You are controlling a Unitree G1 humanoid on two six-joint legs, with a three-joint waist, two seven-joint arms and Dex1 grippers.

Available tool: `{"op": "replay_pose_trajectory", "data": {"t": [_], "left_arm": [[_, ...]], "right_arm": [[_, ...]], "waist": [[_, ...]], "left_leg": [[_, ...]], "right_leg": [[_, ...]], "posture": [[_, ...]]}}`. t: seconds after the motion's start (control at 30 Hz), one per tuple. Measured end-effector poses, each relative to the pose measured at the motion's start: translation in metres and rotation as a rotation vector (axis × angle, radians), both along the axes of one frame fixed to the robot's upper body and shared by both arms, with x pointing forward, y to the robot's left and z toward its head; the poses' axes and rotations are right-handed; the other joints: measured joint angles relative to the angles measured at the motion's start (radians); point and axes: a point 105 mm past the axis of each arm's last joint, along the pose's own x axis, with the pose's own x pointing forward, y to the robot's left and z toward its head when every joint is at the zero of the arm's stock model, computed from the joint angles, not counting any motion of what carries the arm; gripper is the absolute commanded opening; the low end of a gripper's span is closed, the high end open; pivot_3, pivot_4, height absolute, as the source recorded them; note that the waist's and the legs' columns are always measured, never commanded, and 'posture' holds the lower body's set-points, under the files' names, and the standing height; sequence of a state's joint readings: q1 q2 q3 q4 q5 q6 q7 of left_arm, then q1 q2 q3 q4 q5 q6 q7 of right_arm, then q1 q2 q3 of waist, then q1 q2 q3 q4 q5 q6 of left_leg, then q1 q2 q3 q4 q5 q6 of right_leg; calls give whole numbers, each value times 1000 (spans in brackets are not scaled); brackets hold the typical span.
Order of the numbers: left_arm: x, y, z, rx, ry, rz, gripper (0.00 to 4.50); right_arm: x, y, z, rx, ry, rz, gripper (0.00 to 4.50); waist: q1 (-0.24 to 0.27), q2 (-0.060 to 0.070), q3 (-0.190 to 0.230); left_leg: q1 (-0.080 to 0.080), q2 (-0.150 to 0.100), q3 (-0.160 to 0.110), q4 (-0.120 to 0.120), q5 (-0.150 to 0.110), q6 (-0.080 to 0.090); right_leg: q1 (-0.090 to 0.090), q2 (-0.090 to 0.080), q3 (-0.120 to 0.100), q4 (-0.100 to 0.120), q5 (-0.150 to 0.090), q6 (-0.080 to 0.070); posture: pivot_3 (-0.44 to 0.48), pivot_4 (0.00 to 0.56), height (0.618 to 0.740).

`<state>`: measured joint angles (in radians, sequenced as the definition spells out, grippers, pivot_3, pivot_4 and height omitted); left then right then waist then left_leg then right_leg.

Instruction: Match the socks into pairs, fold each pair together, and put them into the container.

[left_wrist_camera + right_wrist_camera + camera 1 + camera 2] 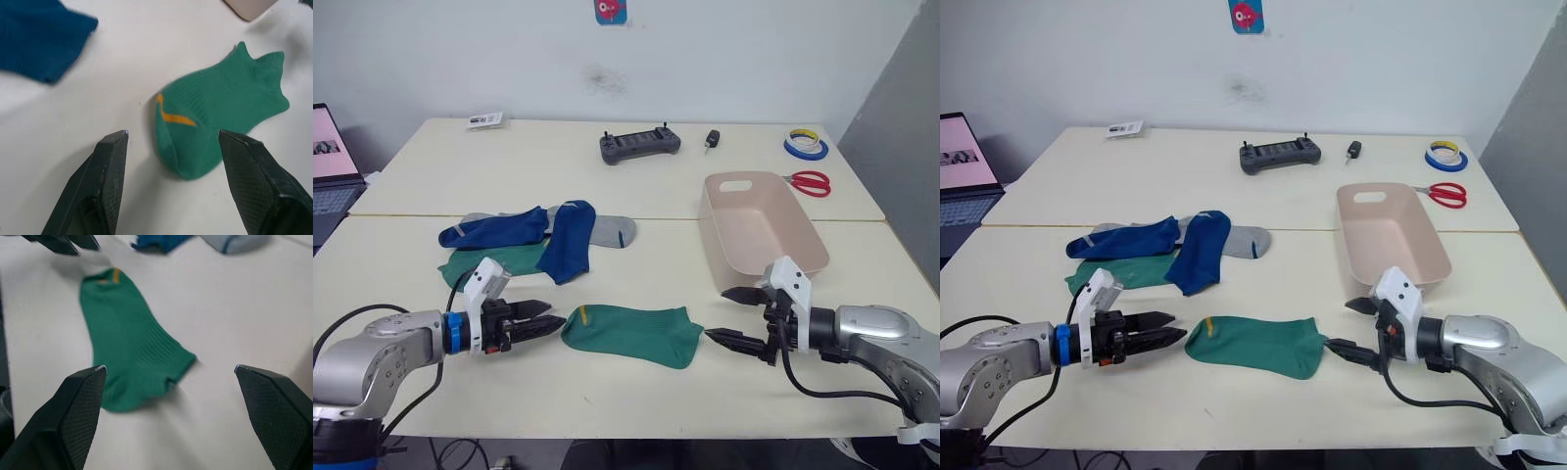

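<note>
My left pincer (551, 320) is open a bit, holding nothing, fingertips just beside the toe end of a green sock (631, 334). My right pincer (722, 315) is spread wide, also empty, sitting at the cuff end of that same sock, one finger up near the bin and the other low by the cuff. Neither one is touching the sock as far as I can tell.

Biggest thing first: the tabletop (626, 382) is pale cream, with a seam running across the middle. Off its left edge there's a laptop (333, 166) with its screen on.

The bin (759, 231) is pinkish-beige, sitting on my right side, nothing in it.

Then the sock pile to the left of centre, behind my left pincer. Two blue socks (538, 235) lie crossed on top, one stretched sideways and one angled down toward me. A second green one (489, 262) is mostly under them, poking out at the front left. A grey sock (612, 231) sticks out to the right from under the blues, with a small blue mark near its end. I can't tell if there's another grey one under there.

The lone green sock lies flat between my pincers, well apart from the pile, with a little yellow mark at the toe.

Far side of the tabletop: a dark controller (639, 145), red scissors (811, 182) just beside the bin's far corner, and tape rolls (805, 145).
</note>
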<state>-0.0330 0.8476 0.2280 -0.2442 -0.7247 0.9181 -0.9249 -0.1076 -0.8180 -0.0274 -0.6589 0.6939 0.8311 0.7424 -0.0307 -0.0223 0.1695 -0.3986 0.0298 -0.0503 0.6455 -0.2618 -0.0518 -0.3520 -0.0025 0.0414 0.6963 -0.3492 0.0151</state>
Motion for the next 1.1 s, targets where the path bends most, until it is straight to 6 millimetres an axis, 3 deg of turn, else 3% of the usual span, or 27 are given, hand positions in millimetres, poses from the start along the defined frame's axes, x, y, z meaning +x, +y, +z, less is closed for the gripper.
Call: {"op": "replay_pose_trajectory", "data": {"t": [0.13,0.17,0.27,0.5,0.63,0.83,1.1], "left_arm": [[5,-7,-19,3,27,89,3033],[6,-9,-19,2,21,93,2857],[4,-16,-22,27,18,82,2149],[-6,-28,-30,52,28,30,33],[-13,-27,-32,61,30,5,33],[-40,-7,-33,111,67,-36,33],[-36,9,-31,149,11,-25,33]], "right_arm": [[-9,9,9,-6,-71,55,4500],[-11,11,10,-8,-79,61,4500],[-14,13,10,-15,-88,69,4500],[-15,9,4,-51,-92,60,4500],[-16,8,1,-75,-94,66,4500],[-25,9,-8,-96,-53,96,4500],[-32,21,-16,-92,-45,122,4500]], "waist": [[3,-1,0],[3,-1,0],[3,-1,0],[3,-1,0],[2,-1,0],[0,-1,0],[2,-1,1]], "left_leg": [[0,0,0,0,0,0],[-1,0,0,0,0,0],[0,0,0,0,0,0],[0,0,0,0,0,0],[0,0,0,0,0,0],[1,0,0,-1,0,0],[0,0,0,-1,0,0]], "right_leg": [[0,0,0,0,0,0],[0,0,0,0,0,0],[1,0,0,0,0,0],[1,0,0,-1,0,0],[0,0,0,-1,0,0],[0,0,0,-1,0,0],[0,0,0,-1,0,0]], "posture": [[0,150,740],[0,150,740],[0,150,740],[0,150,740],[0,150,740],[0,150,740],[0,150,740]]}}
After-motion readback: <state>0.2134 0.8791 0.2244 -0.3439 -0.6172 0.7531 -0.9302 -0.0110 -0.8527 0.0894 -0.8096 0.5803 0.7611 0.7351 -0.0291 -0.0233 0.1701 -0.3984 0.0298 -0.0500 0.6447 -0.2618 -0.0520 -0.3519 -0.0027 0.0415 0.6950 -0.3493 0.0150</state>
